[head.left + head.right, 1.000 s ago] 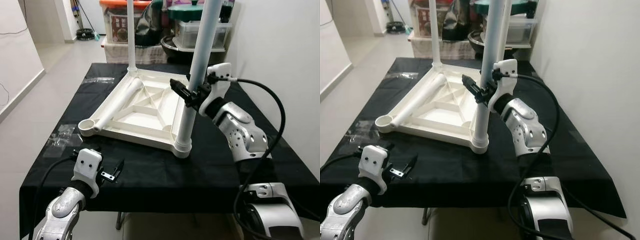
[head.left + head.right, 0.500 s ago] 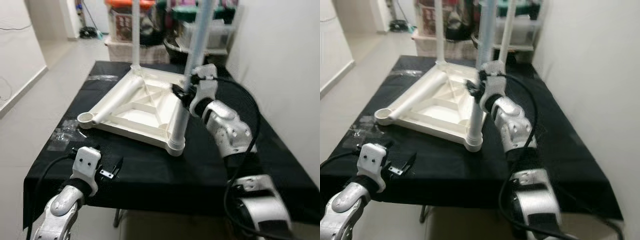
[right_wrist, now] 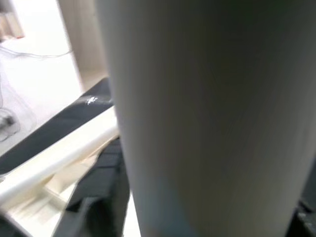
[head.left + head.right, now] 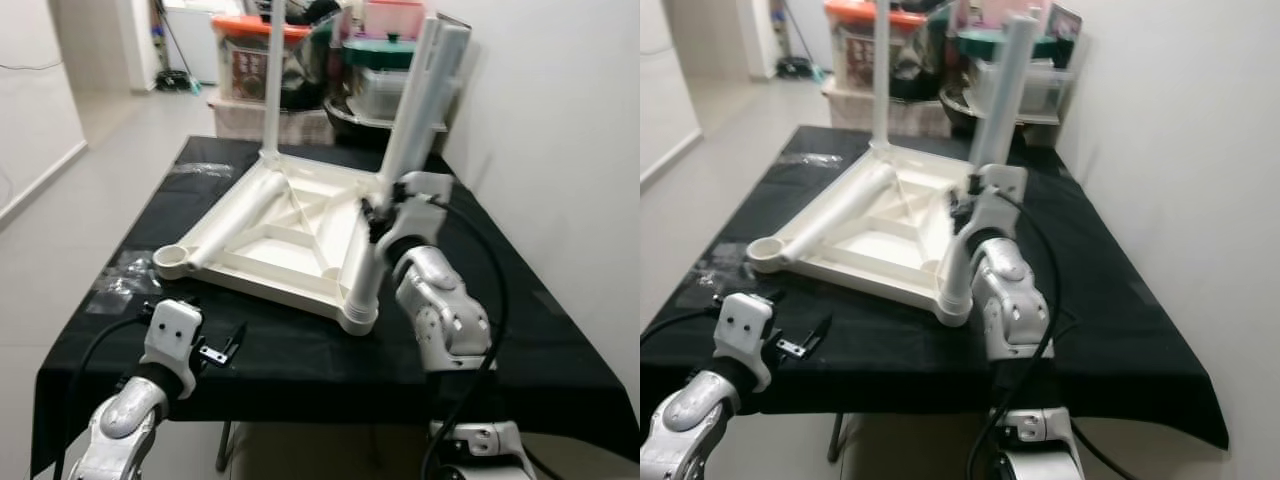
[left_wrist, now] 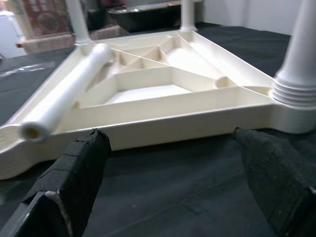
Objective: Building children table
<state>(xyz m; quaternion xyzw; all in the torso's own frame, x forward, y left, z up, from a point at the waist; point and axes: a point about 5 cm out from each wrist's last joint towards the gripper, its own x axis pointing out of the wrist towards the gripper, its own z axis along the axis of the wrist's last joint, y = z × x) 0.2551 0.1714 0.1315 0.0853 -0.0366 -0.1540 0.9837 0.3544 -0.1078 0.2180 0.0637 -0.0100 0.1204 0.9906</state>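
1. The white plastic children's tabletop [image 4: 290,235] lies upside down, ribbed underside up, on the black-clothed surface [image 4: 300,345]. I use this tabletop as my landmark.

2. My right pincer [image 4: 372,208] is clamped on the tall white plastic leg [image 4: 395,170] standing in the tabletop's near right corner socket. The leg leans away from upright.

3. Risk: if I press or twist while the leg leans, it may bind in the socket, cross-seat, or lever the tabletop's corner up off the surface.

4. Risk: letting go before the leg is fully seated could let it topple toward the clutter of storage bins [image 4: 300,50] beyond the tabletop's far edge.

5. A second white leg [image 4: 272,80] stands at the tabletop's far corner. A loose white tube leg [image 4: 235,215] lies across the tabletop's left side, and could roll if the tabletop is jolted.

6. My left pincer [image 4: 222,350] hovers with fingers apart before the tabletop's near edge, holding nothing. It does not brace the tabletop, so sliding is possible.
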